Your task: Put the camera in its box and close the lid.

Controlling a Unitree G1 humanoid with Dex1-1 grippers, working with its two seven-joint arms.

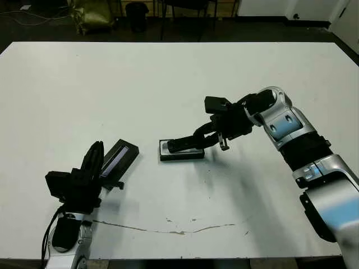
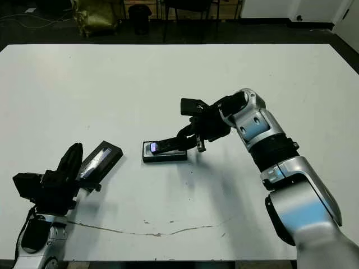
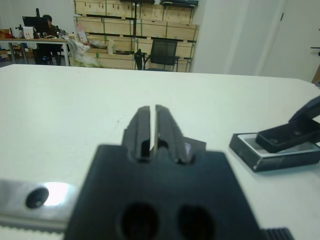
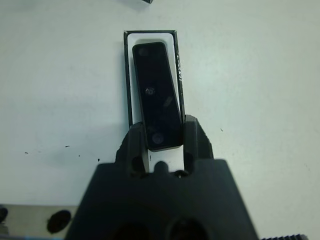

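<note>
Right tool (image 4: 159,145) grasping camera (image 4: 156,95), tilted over box (image 4: 129,75); left tool (image 3: 149,127) clenched beside lid (image 1: 119,157).

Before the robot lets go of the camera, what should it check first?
1. Right claw grips the camera by one end: ok.
2. Camera is over the box: ok.
3. Camera lies straight and flat in the box: not ok, it sits a bit crooked and tilted, its held end raised.
4. Lid is off and out of the way: ok, it lies on the table by the left claw.
5. Left claw is free for the lid: ok, shut and holding nothing.
</note>
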